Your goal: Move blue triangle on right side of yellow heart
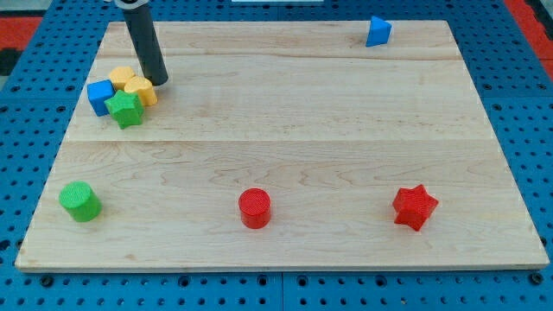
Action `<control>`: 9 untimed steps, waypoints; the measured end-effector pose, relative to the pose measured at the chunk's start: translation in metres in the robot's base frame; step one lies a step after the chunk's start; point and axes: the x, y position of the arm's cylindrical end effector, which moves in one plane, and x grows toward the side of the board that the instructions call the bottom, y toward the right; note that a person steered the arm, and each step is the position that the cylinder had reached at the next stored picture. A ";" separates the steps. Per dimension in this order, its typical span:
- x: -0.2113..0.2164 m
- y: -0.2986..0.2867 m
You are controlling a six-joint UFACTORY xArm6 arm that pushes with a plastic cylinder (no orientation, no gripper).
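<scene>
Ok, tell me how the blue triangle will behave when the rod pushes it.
The blue triangle looks like a small rigid block sitting flat, so it should slide rather than roll. The smooth wooden board suggests little drag. Its slanted sides may make it rotate off my tip, which now sits beside the yellow blocks.

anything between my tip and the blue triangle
No: in the camera view, only bare board lies between my tip and the blue triangle.

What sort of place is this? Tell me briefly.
Likely a robotics lab bench: a wooden board lies on a blue perforated table, small coloured blocks such as the blue triangle are scattered about, and my tip sits beside a yellow block.
</scene>
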 end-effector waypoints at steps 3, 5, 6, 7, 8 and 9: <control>-0.040 0.291; -0.107 0.385; -0.133 0.371; -0.113 0.276; -0.070 0.190; -0.052 0.209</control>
